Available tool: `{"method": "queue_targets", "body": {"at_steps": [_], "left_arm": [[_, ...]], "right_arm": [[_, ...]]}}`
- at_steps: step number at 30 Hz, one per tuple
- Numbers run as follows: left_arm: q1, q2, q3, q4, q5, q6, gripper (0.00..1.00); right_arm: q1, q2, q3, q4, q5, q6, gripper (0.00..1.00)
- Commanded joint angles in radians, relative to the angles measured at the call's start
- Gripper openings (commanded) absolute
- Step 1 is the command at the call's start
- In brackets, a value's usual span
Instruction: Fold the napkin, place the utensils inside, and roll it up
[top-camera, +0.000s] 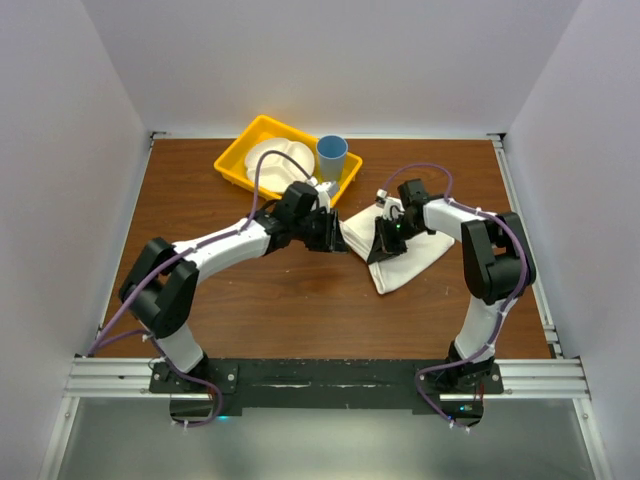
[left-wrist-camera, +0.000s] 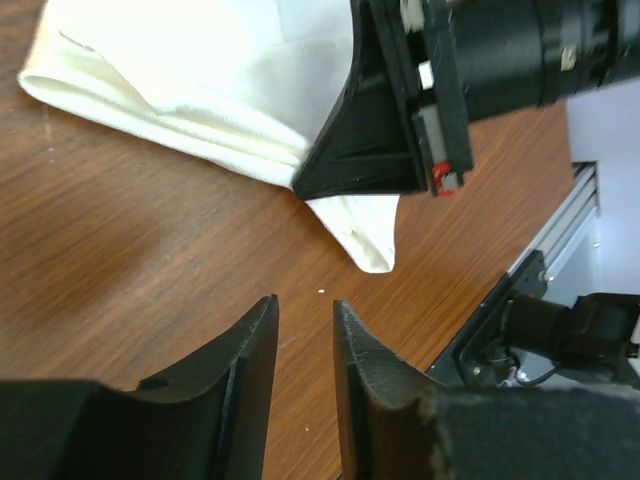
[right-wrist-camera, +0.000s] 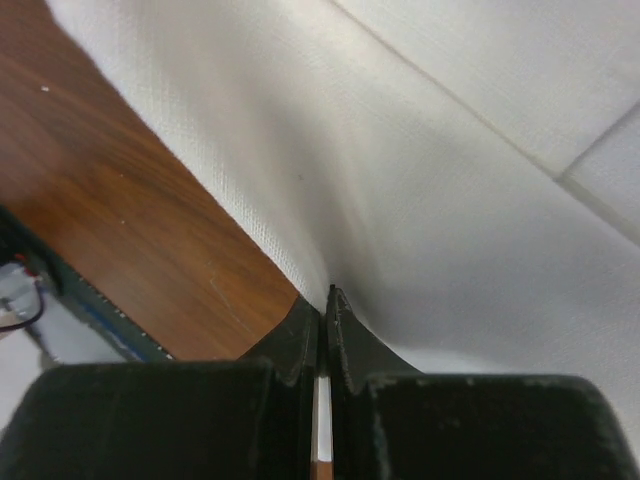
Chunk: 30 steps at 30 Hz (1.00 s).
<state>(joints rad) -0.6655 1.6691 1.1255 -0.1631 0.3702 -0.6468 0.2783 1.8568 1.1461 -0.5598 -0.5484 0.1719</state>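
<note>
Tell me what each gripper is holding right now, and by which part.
The right gripper pinches the napkin at its edge. The left gripper holds nothing; its jaws stand slightly apart above the table.

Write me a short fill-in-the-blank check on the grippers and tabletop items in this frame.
The right gripper is pinched shut on the ___.
The left gripper stands open, holding ___.
The cup in the tray is coloured ___.
Missing: napkin; nothing; blue.
</note>
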Motion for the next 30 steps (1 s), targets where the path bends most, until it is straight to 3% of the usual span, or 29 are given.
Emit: {"method": "queue_targets", "body": {"at_steps": [1,13,30], "left_arm": [[-0.04,0.041,0.074,-0.004,-0.042,0.085,0.31],[-0.095,0.168,0.161,-0.021,-0.083,0.142,0.26],[-0.095,0.374,0.318,0.069,0.009,0.062,0.16]], "right_arm": [[-0.086,0.044,-0.005,0.021,-0.223,0.011,0.0],[-0.218,0.166,0.004,0.037,-0.355,0.024,0.0],[-0.309,0.341,0.103,-0.089,-0.295,0.04,0.0]]}}
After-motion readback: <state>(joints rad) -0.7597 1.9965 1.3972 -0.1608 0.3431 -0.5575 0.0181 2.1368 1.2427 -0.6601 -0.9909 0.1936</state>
